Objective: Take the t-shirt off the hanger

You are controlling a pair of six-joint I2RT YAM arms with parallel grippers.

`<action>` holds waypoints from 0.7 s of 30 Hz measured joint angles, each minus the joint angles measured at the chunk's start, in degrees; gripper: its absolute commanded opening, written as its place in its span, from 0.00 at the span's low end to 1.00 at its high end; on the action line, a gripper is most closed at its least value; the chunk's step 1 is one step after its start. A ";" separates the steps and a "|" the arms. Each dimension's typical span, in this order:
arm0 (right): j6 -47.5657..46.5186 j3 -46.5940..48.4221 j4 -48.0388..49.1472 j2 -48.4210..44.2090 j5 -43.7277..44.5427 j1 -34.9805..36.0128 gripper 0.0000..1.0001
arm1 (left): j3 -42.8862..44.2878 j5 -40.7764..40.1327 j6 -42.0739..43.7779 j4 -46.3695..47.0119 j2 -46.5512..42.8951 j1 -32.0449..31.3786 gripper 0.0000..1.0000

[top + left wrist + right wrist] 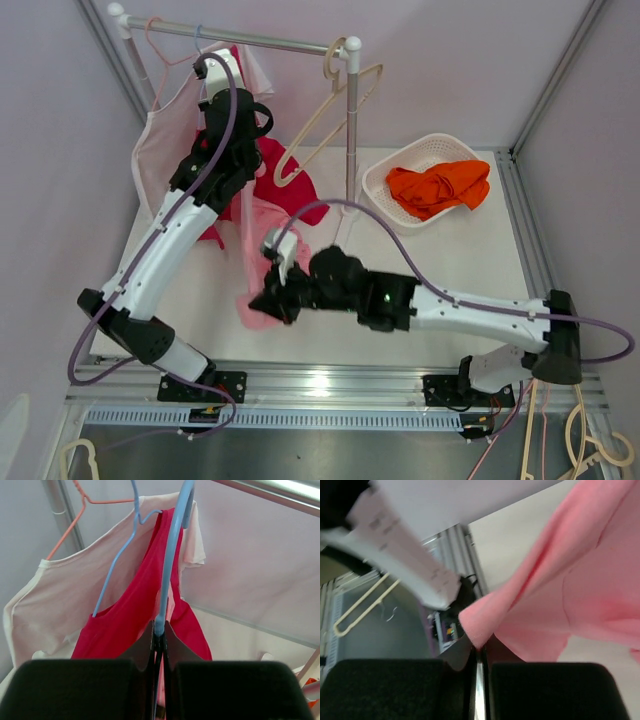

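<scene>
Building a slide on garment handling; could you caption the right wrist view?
Right claw pinching a corner of the pink t-shirt, the fabric spreading up and to the right.

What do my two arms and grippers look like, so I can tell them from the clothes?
Left arm and right arm: white link shells, black joints and bases, a purple cable looping along each. A small green light shows on the right arm. Left gripper and right gripper are black, with dark fingers.
</scene>
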 measured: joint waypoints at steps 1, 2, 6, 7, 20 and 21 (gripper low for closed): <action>0.63 -2.40 0.09 -2.19 1.51 3.17 0.00 | 0.72 0.50 -0.04 0.00 0.96 0.26 0.01; 1.16 -4.31 0.39 -3.87 2.78 5.64 0.00 | 1.27 0.94 -0.07 -0.11 1.75 0.48 0.01; 5.20 -13.27 5.86 -8.39 7.52 9.77 0.00 | 3.91 1.73 -0.11 -2.73 3.39 0.55 0.01; 6.27 -15.39 7.30 -8.46 9.33 9.40 0.00 | 4.74 2.21 -0.46 -3.56 3.52 0.55 0.01; 10.40 -18.38 11.61 0.87 8.46 -1.99 0.00 | 18.95 8.81 -4.20 -16.87 1.44 3.21 0.01; 10.95 -18.75 13.16 1.27 8.15 -1.68 0.00 | 19.50 8.98 -4.13 -17.16 1.29 3.65 0.01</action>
